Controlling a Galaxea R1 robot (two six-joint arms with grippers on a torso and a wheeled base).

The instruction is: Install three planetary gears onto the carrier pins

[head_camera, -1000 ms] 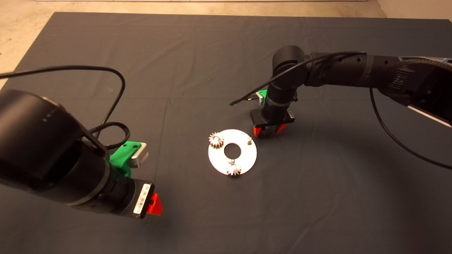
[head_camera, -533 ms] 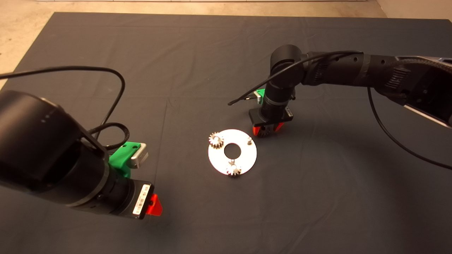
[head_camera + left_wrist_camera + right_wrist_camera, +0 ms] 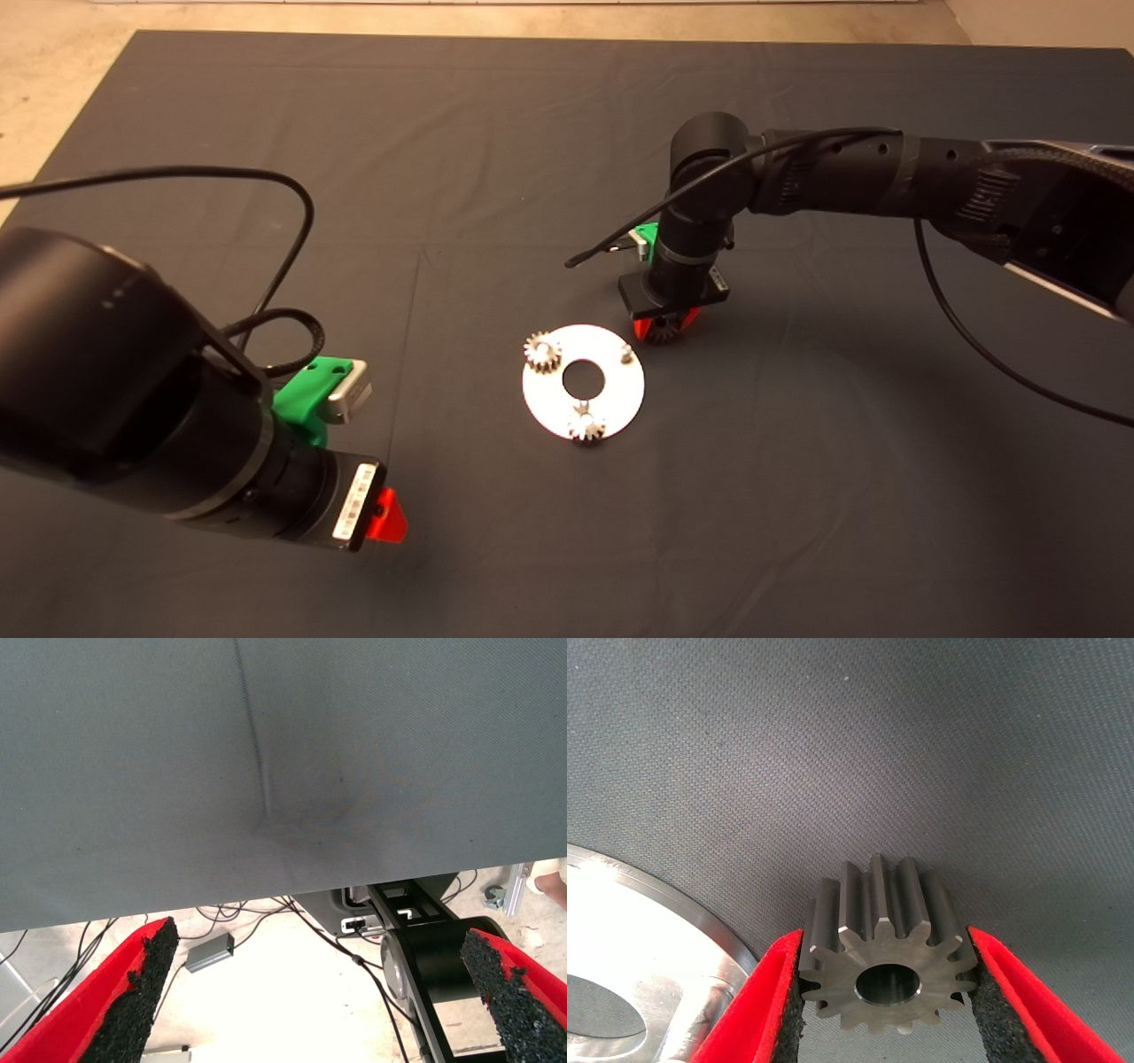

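The white carrier disc (image 3: 620, 399) lies on the dark mat mid-table. Two steel planetary gears sit on its pins: one at the far left (image 3: 542, 351), one at the near edge (image 3: 586, 428). The third pin (image 3: 626, 354) at the far right stands bare. My right gripper (image 3: 663, 330) hovers just beyond that pin, past the disc's rim, and is shut on the third gear (image 3: 888, 958), held by its teeth between the fingers (image 3: 1001, 1001). The disc's rim (image 3: 664, 904) shows beside it. My left gripper (image 3: 385, 518) waits at the lower left, open and empty.
The dark mat (image 3: 532, 159) covers the table, with a fold line running down its middle. A black cable (image 3: 283, 230) loops off the left arm. Past the mat's edge the left wrist view shows floor cables and a small grey box (image 3: 210, 951).
My right gripper with its gear has shifted a little to the left and away, staying near the disc's far right rim. The left arm has not moved.
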